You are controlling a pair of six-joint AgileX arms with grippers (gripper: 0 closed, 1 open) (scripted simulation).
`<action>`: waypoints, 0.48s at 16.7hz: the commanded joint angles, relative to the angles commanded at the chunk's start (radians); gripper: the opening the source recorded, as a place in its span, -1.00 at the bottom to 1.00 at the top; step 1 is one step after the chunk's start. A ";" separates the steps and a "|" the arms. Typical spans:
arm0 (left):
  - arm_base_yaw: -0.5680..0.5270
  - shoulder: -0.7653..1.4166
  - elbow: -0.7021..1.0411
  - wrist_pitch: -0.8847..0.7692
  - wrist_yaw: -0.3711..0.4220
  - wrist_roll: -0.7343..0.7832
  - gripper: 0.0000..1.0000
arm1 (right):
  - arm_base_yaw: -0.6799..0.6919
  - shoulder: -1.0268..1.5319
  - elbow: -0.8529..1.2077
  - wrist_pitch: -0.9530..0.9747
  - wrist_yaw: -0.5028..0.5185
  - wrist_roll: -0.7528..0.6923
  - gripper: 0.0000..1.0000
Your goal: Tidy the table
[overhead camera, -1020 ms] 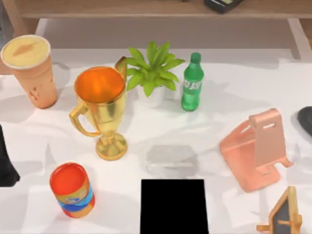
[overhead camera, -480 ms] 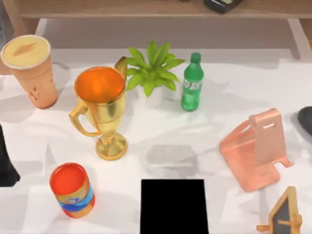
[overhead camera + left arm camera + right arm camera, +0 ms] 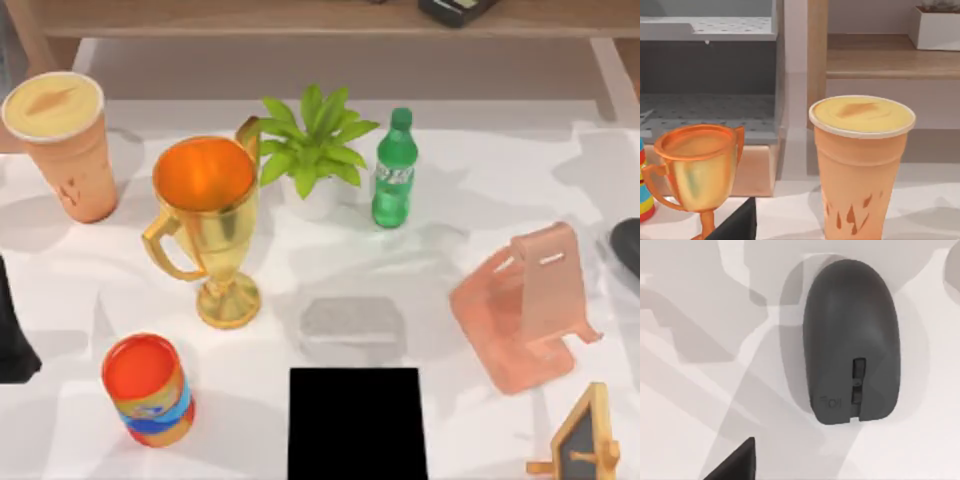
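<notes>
The white table (image 3: 480,180) holds a scatter of items. An orange cup with a yellow lid (image 3: 60,140) stands at the back left, and the left wrist view faces the cup (image 3: 860,165) close up. Beside it are a gold trophy (image 3: 205,225), a potted plant (image 3: 312,150) and a green bottle (image 3: 393,168). My left arm (image 3: 10,335) is at the left edge. A dark grey mouse (image 3: 627,245) lies at the right edge; the right wrist view looks straight down on the mouse (image 3: 850,340), with a dark part of my right gripper (image 3: 735,462) near it.
A pink phone stand (image 3: 525,305) stands at the right, a small wooden chalkboard easel (image 3: 585,440) at the front right, a red can (image 3: 148,388) at the front left and a black slab (image 3: 357,420) at the front middle. A wooden shelf (image 3: 300,18) runs along the back.
Shadows over the right and middle of the table have shifted. The items themselves stay where they were.
</notes>
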 joint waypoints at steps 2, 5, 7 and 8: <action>0.000 0.000 0.000 0.000 0.000 0.000 1.00 | 0.000 0.143 0.116 -0.076 0.003 -0.039 1.00; 0.000 0.000 0.000 0.000 0.000 0.000 1.00 | 0.000 0.280 0.229 -0.154 0.007 -0.080 1.00; 0.000 0.000 0.000 0.000 0.000 0.000 1.00 | 0.000 0.318 0.260 -0.177 0.008 -0.093 1.00; 0.000 0.000 0.000 0.000 0.000 0.000 1.00 | 0.000 0.322 0.263 -0.179 0.008 -0.094 1.00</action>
